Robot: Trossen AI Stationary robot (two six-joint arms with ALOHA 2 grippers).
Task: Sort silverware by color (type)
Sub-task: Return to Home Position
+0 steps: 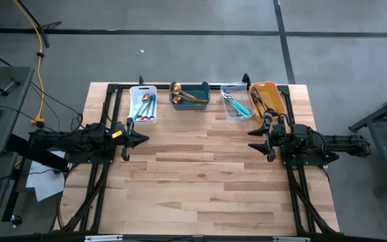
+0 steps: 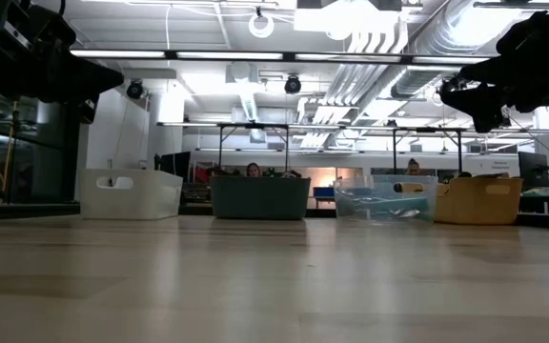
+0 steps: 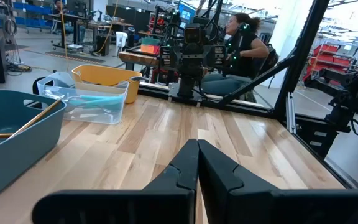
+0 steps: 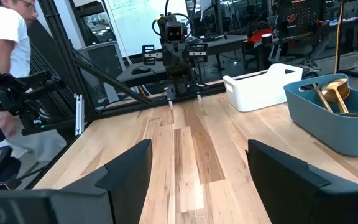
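Four bins (image 1: 191,85) along the far edge of the counter (image 1: 200,175) hold the silverware (image 1: 146,105). Left pincer (image 1: 142,139) is clenched empty at the left, right pincer (image 1: 252,140) released at the right. Homing well means retracting level, clear of the bins and each other.
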